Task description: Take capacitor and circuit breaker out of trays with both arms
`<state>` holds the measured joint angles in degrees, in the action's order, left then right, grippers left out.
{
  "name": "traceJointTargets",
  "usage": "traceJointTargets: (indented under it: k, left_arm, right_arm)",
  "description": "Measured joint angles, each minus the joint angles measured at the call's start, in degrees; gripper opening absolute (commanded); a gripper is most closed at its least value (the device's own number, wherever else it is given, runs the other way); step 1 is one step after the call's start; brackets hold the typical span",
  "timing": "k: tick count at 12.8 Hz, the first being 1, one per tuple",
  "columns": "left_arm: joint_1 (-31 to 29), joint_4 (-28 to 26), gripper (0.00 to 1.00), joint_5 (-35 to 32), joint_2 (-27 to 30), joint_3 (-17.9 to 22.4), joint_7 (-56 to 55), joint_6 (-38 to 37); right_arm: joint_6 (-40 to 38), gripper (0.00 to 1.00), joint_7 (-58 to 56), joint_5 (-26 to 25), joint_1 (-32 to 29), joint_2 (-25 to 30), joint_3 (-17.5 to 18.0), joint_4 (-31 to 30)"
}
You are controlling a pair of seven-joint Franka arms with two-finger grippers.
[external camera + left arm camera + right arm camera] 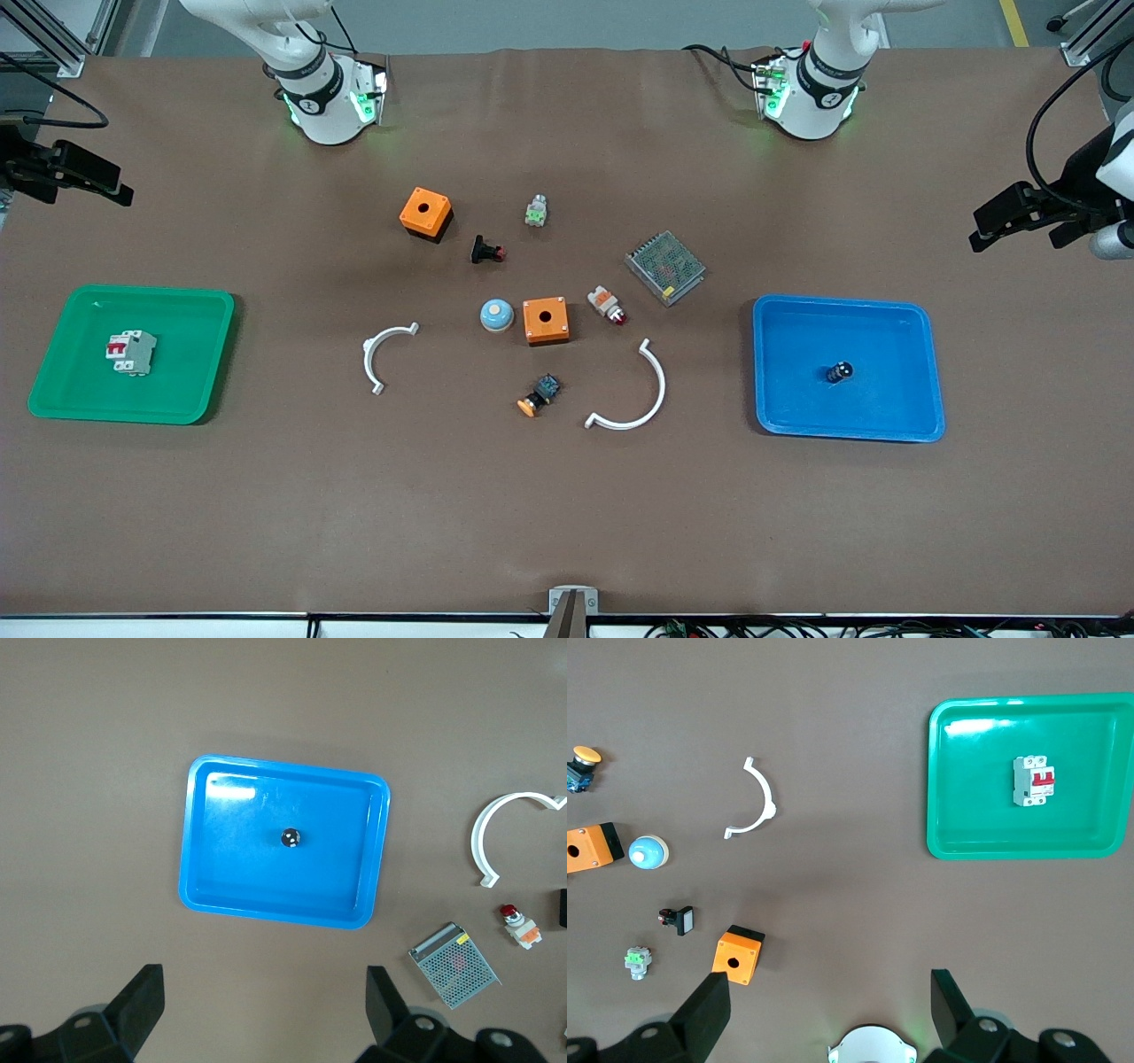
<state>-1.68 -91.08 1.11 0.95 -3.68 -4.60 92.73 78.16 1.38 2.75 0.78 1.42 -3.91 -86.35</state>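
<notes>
The capacitor (pixel 839 372), a tiny dark cylinder, stands in the blue tray (pixel 797 403) toward the left arm's end; it also shows in the left wrist view (pixel 291 837), in that tray (pixel 230 877). The breaker (pixel 131 352), grey with red levers, lies in the green tray (pixel 190 354) toward the right arm's end, also in the right wrist view (pixel 1033 781). My left gripper (pixel 263 983) is open and empty, high over bare table beside the blue tray. My right gripper (pixel 828 985) is open and empty, high over bare table. Both grippers show in the front view.
Mid-table lie two orange boxes (pixel 425 213) (pixel 546 320), a black push-button (pixel 485 252), a green-faced part (pixel 535 212), a white-and-orange part (pixel 606 304), a mesh metal box (pixel 665 267), a blue dome (pixel 496 315), an orange-capped button (pixel 539 395) and two white arcs (pixel 385 354) (pixel 633 394).
</notes>
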Motion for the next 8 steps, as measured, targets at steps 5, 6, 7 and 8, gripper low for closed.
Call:
traceJointTargets:
  k: [5,6,7,8]
  left_arm:
    - [-0.1,-0.1,1.0,0.0,-0.1,0.1,0.0,-0.2]
    - [-0.3,-0.4,1.0,0.0,-0.5,0.2,0.0,-1.0]
    - [-0.6,-0.9,1.0,0.0,-1.3,0.2,0.0,-2.2]
    - [-0.9,-1.3,1.0,0.0,-2.8,0.2,0.0,-2.7]
  right_arm:
    - [0.1,1.0,-0.1,0.0,0.0,0.7,0.0,-0.8]
    - [0.5,1.0,-0.3,0.0,0.0,1.3,0.0,-1.5]
    - [1.0,1.0,-0.9,0.0,0.0,1.9,0.1,-2.3]
    - [1.3,1.0,-1.6,0.0,0.0,2.4,0.1,-2.8]
